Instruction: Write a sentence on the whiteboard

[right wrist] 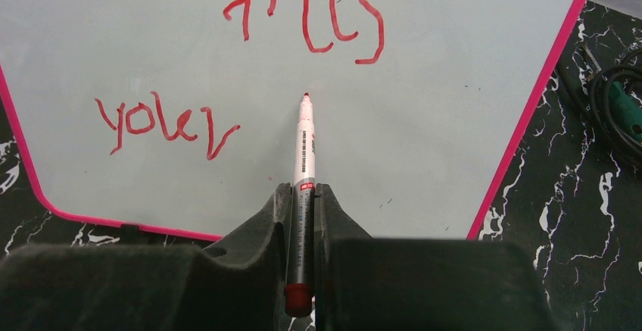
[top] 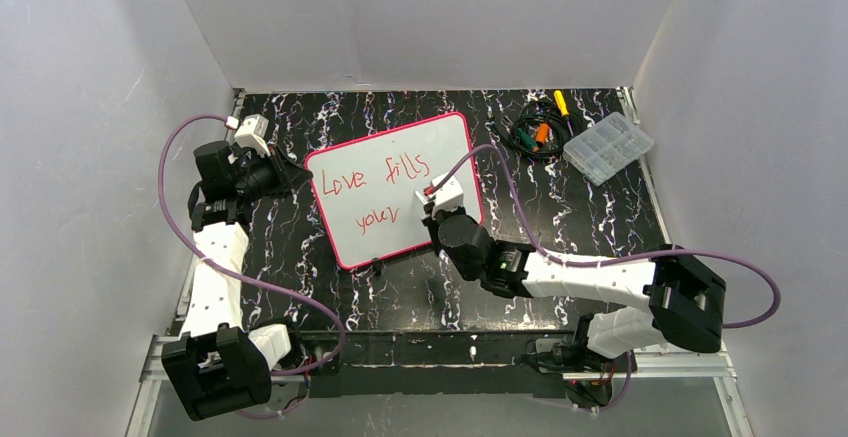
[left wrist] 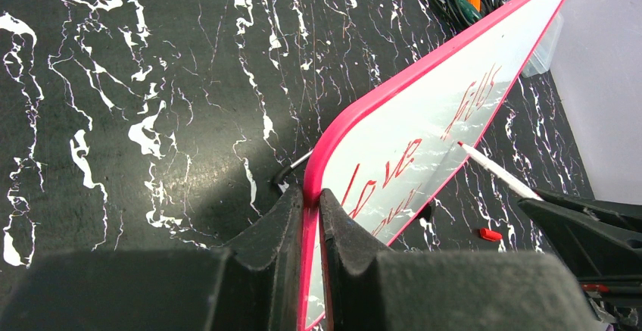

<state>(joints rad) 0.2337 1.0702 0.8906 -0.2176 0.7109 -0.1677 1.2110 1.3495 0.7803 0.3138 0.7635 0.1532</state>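
The whiteboard (top: 395, 189) with its pink-red rim stands tilted on the black marbled table. Red words of the sentence (top: 372, 179) read "Love fills" above "your" (right wrist: 165, 124). My left gripper (left wrist: 312, 198) is shut on the whiteboard's left rim (left wrist: 333, 140). A slim white marker (right wrist: 303, 145) with a red tip is clamped in my shut right gripper (right wrist: 303, 191). Its tip (right wrist: 306, 96) points at bare board right of "your", below "fills" (right wrist: 310, 9); whether it touches the surface I cannot tell.
A clear plastic compartment box (top: 608, 147) and a tangle of cables with a yellow-handled tool (top: 540, 127) lie at the back right. A small red cap (left wrist: 489, 234) lies on the table near the board's near edge. White walls enclose the table.
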